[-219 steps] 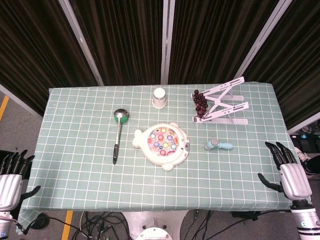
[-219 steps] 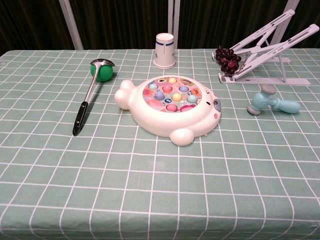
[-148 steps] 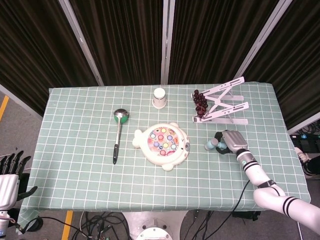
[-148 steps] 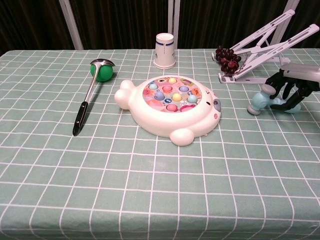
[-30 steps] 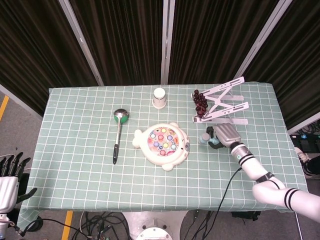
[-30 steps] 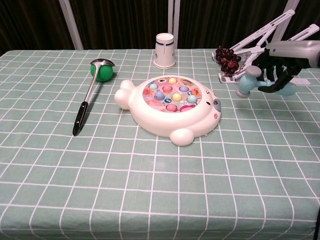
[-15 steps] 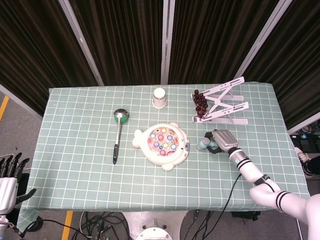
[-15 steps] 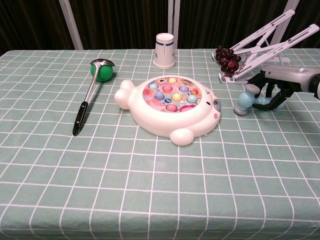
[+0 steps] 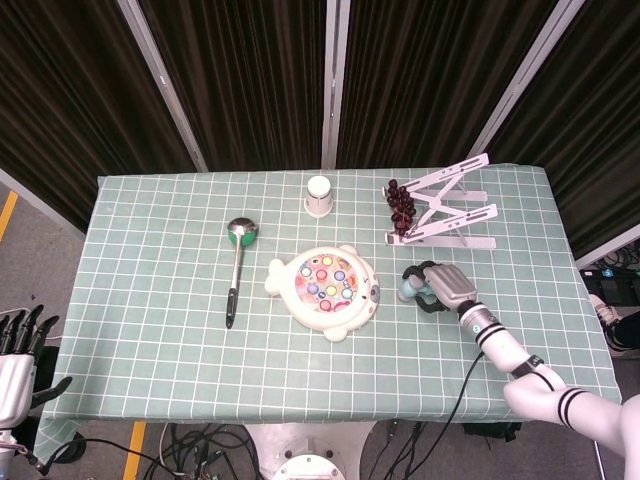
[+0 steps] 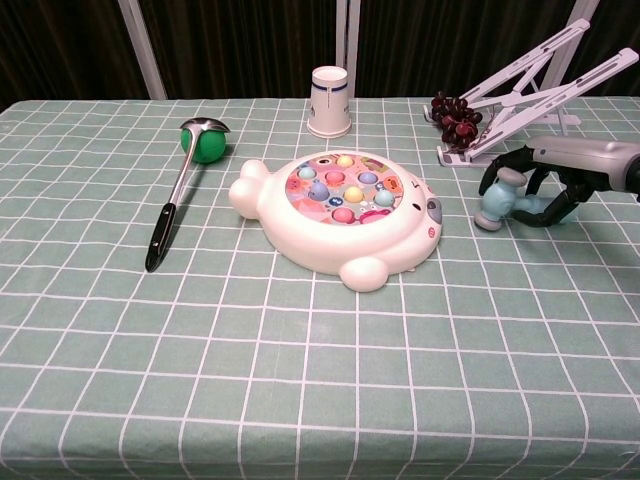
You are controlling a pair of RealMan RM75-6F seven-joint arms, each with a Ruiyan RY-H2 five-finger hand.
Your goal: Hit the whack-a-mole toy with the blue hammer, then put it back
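Nearest in the head view, lower left corner: left hand [image 9: 18,350] off the table edge, fingers apart, holding nothing. Not seen in chest view.

Right hand [image 10: 545,190], right-centre of the chest view, fingers curled round the blue hammer [image 10: 495,205] handle; the head w/ grey caps pokes out to the left, low over the cloth. Can't tell if it touches. Hammer looks like light hollow plastic, stiff, smooth, prob. a bit slippery, so the grip belongs on the handle, as it is, w/ the head free to swing. Short handle, little leverage; a light tap should do.

Whack-a-mole toy [image 10: 335,215] sits mid-frame, just left of the hammer head, apart from it. White plastic shell, coloured buttons on top; likely light, could skid on cloth if hit hard.

Table [image 10: 300,400]: green checked cloth, flat, soft, some give.

Further back: ladle [image 10: 175,205] w/ green ball [image 10: 208,148] at left, paper cup [image 10: 330,102] top centre, grapes [image 10: 455,118] and white folding stand [image 10: 540,90] upper right. Behind, dark curtains [image 9: 250,80].
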